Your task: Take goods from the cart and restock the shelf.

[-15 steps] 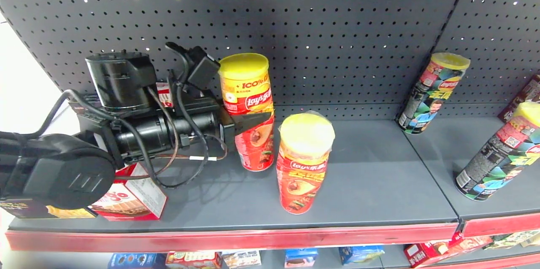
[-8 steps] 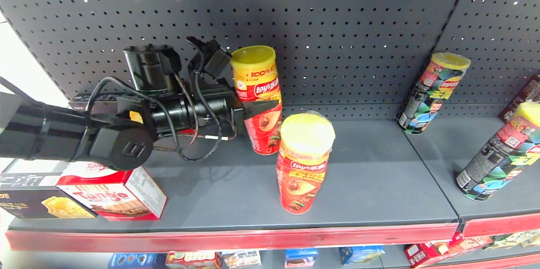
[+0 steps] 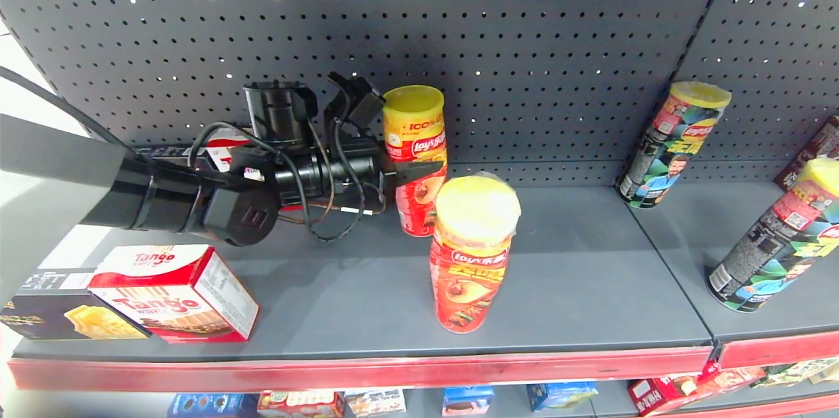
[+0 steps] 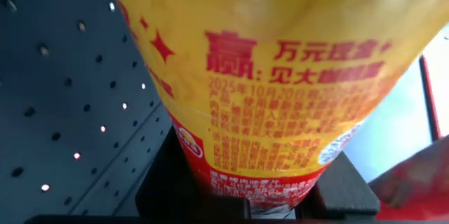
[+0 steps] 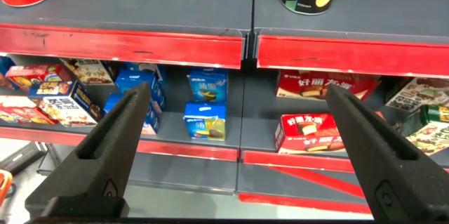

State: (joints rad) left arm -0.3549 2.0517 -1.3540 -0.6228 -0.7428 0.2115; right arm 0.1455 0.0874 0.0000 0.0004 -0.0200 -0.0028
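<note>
Left jaws: clamped on the chip can [image 3: 414, 136], one finger on each side of it around mid-height, coming in from the side.
Can's axis: long axis is upright, yellow lid on top, red end down toward the shelf [image 3: 577, 274]. Honestly can't tell if the base touches the shelf or hangs just over it.
Can's look: tall round tube, yellow upper half, red lower half with a food picture. Up close [image 4: 280, 76] the yellow fades into red right where my jaws grip.
Print: a logo badge and big lettering near the top, plus red characters and a block of small print on the yellow. Too much to spell out.
Where it is: between my left jaws at the back of the shelf, near the pegboard panel [image 3: 459, 44].
Second can [image 3: 473, 254]: same look, upright, nearer the shelf's front edge than my left jaws and just past their tips.
Right jaws: spread wide with nothing between the fingers [image 5: 105, 161]. Beyond them are lower shelves with blue boxes [image 5: 207, 104].
In front and to the left of my left jaws: a red wafer box [image 3: 172, 293] sits by the front edge.
</note>
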